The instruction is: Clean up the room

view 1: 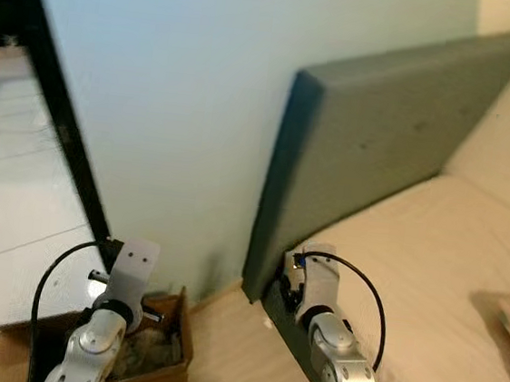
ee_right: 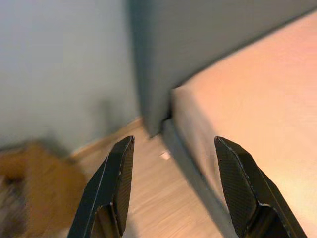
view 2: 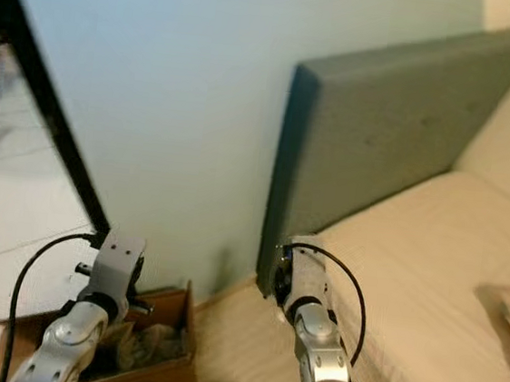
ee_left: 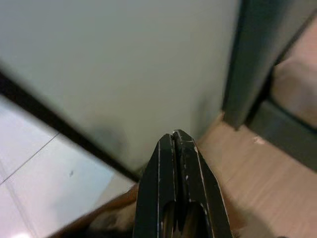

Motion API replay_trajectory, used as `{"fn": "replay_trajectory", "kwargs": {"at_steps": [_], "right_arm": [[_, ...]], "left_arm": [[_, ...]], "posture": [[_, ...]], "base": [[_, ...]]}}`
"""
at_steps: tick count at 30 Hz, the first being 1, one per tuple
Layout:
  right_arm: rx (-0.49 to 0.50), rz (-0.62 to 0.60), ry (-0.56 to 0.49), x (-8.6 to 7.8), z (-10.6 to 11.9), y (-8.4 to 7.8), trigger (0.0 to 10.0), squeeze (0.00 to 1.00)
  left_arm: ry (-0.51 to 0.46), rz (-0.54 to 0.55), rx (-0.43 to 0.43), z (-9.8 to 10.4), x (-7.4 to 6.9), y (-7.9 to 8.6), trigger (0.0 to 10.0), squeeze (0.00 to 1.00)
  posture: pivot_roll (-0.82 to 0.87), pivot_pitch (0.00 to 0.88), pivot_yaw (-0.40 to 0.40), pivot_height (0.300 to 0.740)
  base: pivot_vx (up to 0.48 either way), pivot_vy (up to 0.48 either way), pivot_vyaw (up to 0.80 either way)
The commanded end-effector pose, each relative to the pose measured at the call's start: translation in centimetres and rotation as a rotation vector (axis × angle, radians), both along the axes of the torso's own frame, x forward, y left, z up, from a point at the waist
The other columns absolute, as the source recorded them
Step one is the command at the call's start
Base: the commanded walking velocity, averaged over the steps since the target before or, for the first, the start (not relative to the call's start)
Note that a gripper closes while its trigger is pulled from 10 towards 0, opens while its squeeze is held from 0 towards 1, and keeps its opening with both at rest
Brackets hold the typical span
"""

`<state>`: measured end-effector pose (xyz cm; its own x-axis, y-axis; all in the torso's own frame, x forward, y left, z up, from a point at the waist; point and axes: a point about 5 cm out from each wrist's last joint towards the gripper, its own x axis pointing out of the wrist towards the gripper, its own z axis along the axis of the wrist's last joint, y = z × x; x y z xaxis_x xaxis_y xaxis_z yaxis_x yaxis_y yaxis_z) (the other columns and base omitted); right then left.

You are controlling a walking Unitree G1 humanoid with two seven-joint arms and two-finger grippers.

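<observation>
A cardboard box (view 1: pixel 164 364) holding what may be crumpled rubbish sits on the wooden floor (view 1: pixel 229 352) against the pale wall (view 1: pixel 182 101), near the corner of the bed (view 1: pixel 427 291); the left gripper (ee_left: pixel 177 144) hangs above it, fingers pressed together. The right gripper (ee_right: pixel 173 148), fingers spread apart, hovers by the bed's edge below the grey headboard (view 1: pixel 370 139).

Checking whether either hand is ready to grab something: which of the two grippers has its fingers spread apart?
The right gripper, beside the bed; its fingers stand apart, while the left gripper fingers are pressed together.
</observation>
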<state>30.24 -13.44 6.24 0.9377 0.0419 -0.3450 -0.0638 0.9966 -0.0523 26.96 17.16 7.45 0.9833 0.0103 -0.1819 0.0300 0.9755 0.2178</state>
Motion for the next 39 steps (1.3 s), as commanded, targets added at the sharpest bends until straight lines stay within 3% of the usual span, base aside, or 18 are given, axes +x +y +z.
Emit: {"fn": "replay_trajectory", "kwargs": {"at_steps": [1,17,23,28,39], "right_arm": [[0.011,-0.03,-0.075,-0.5,0.7,-0.3,10.0,0.0],[-0.056,0.005,-0.087,-1.4,0.5,-1.2,10.0,0.0],[-0.064,0.012,-0.079,-1.7,0.3,-1.3,10.0,0.0],[-0.066,0.02,-0.08,-1.7,0.2,-1.1,10.0,0.0],[-0.067,0.025,-0.083,-1.5,0.3,-1.0,10.0,0.0]], "left_arm": [[0.02,0.044,-0.043,-0.4,-0.3,0.3,10.0,0.0],[0.09,0.077,-0.077,-1.9,-1.7,0.2,10.0,0.0],[0.074,0.065,-0.146,-1.6,-1.9,-0.4,10.0,0.0],[0.029,0.011,-0.102,-1.3,-1.7,-0.9,10.0,0.0],[0.025,-0.009,-0.12,-1.2,-1.7,-1.4,10.0,0.0]], "posture": [[-0.03,0.125,-0.028,0.74],[-0.04,0.113,-0.049,0.74],[-0.04,0.101,-0.061,0.74],[-0.04,0.077,-0.063,0.74],[-0.05,0.072,-0.059,0.74]], "base": [[0.0,0.0,-0.8],[0.0,0.0,-0.8],[0.0,0.0,-0.8],[0.0,0.0,-0.8],[0.0,0.0,-0.8]]}}
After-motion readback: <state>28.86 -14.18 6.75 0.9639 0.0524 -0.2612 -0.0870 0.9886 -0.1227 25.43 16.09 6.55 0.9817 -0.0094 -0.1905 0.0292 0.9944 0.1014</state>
